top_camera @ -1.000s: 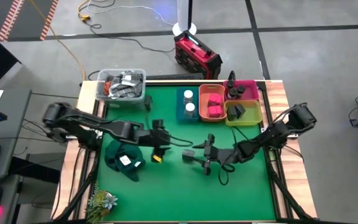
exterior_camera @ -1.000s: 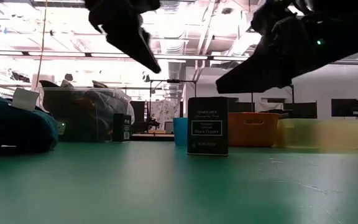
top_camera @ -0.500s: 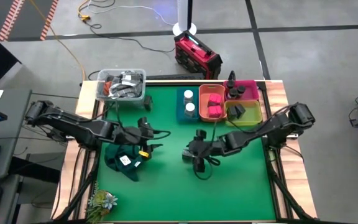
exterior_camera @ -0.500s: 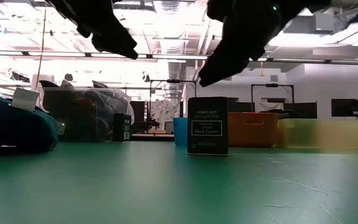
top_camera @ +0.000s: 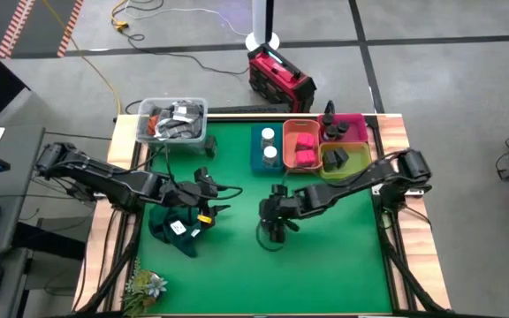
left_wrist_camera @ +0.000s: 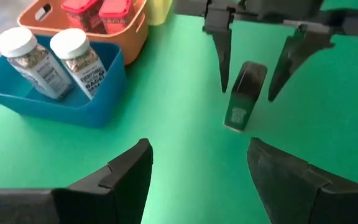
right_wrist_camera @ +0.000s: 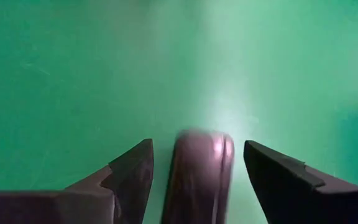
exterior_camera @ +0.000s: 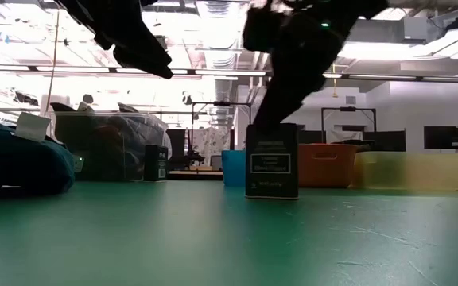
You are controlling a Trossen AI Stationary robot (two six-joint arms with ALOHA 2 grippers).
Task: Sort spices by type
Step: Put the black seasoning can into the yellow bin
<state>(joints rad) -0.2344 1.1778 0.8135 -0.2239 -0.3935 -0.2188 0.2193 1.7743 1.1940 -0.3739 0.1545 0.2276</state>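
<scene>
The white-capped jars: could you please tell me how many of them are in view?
2: both white-capped jars stand side by side in the blue bin, one beside the other. Others may be hidden.

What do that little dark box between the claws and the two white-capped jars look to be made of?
The dark tin: probably painted metal, given its crisp edges, rounded corners and dull sheen. The white-capped jars: clear glass or plastic, I can't tell which, since the spice shows through; caps look like matte plastic.

In the high view the right hand (top_camera: 276, 219) covers the tin (exterior_camera: 272, 161) beneath it. The tin's label print is too small to read, and its top is blurred in the right wrist view. Both arms run off the low view's upper edge.
</scene>
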